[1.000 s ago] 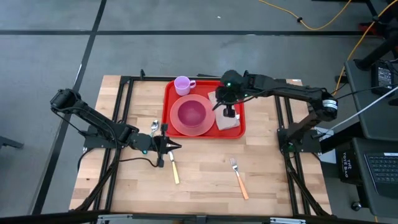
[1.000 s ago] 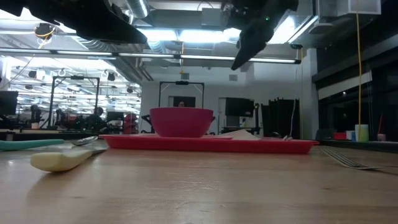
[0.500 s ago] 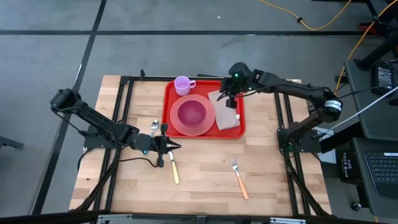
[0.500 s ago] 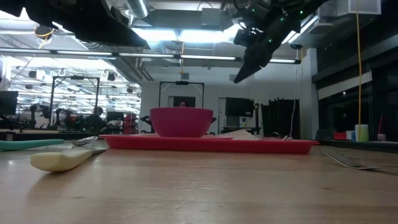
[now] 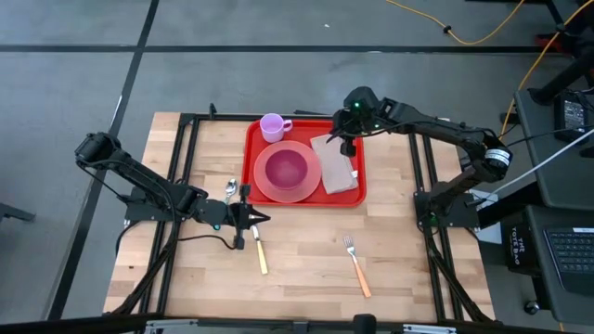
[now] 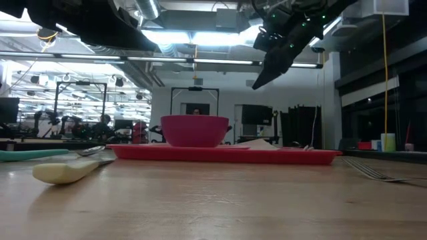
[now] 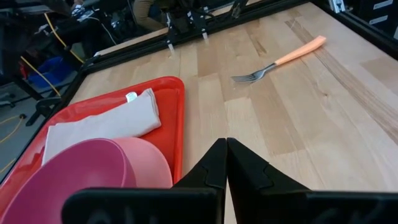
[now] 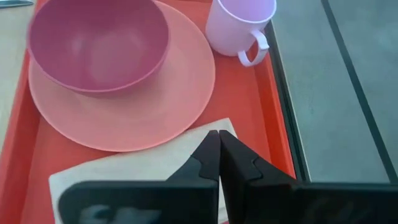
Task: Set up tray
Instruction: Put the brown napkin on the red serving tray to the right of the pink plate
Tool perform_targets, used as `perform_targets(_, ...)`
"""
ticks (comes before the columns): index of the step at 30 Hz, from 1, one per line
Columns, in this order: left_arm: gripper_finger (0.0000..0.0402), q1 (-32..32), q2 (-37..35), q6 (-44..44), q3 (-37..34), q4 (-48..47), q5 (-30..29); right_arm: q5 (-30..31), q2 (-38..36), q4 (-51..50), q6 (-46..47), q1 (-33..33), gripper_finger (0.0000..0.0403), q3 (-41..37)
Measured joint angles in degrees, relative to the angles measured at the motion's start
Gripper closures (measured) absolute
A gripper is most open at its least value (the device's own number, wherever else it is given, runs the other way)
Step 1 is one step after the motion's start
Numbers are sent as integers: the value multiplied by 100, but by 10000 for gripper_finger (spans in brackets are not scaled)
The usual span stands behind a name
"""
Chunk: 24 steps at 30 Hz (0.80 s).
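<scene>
Two jaws are closed and empty: right gripper (image 5: 347, 141) hangs above the napkin (image 5: 336, 165) on the tray (image 5: 252, 158) at the tabletop's far edge; left gripper (image 5: 262, 218) waits by the knife (image 5: 261, 253). Fetching the fork (image 5: 357, 265) likely needs a top-down grasp.

The tray (image 8: 278, 118) looks like smooth, slightly glossy red plastic. The bowl (image 8: 96, 43) and plate (image 8: 180, 99) show a matt plastic finish. The napkin (image 7: 102, 121) seems soft cloth. The table (image 5: 306, 260) is pale wood with visible grain.
</scene>
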Motion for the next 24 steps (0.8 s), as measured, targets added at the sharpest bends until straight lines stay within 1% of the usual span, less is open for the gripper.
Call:
perform_targets(8, 401, -2, 0, 0, 0, -1, 0, -46, 0, -1, -124, 2, 400, 0)
perform_targets(15, 395, 0, 0, 0, 0, -1, 0, -93, 0, -3, -124, -43, 400, 0)
perform_targets(24, 394, 0, 0, 0, 0, 1, 11, -98, 2, 310, -143, -282, 400, -414)
